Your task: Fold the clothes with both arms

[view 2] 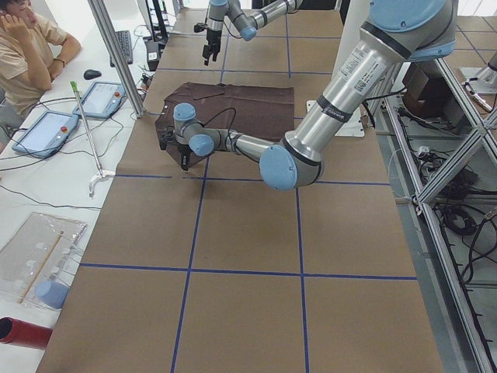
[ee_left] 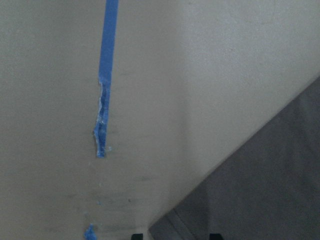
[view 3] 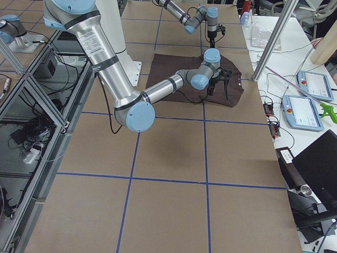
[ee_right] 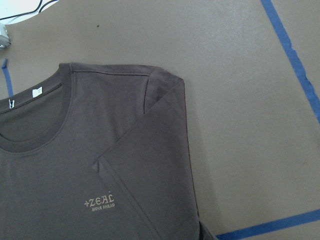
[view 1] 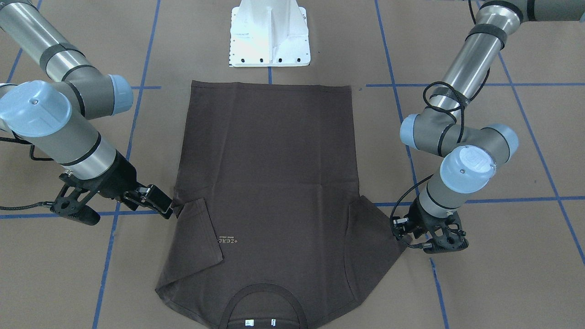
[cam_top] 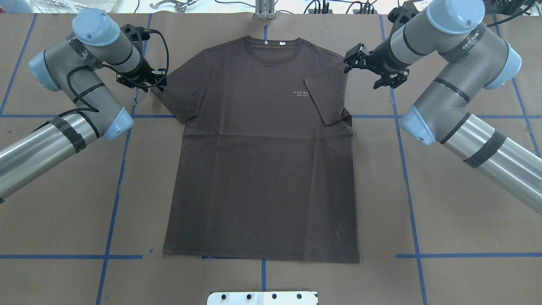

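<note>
The dark brown T-shirt [cam_top: 262,169] lies flat, front up, with its collar away from the robot base. The sleeve on my right side [cam_top: 322,101] is folded inward beside the pale chest lettering [cam_top: 301,93]. The other sleeve [cam_top: 182,93] is spread out. My left gripper [cam_top: 157,82] is low at that sleeve's outer corner. In the left wrist view its fingertips [ee_left: 135,236] stand apart with the sleeve corner [ee_left: 260,190] between them. My right gripper [cam_top: 364,72] is open and empty, just outside the shoulder. The right wrist view shows the folded sleeve [ee_right: 150,150].
The white pedestal base [view 1: 269,36] stands by the shirt's hem. Blue tape lines [cam_top: 114,190] cross the brown table cover. In the exterior left view an operator [view 2: 23,47] sits beside tablets, past the table's collar-side edge.
</note>
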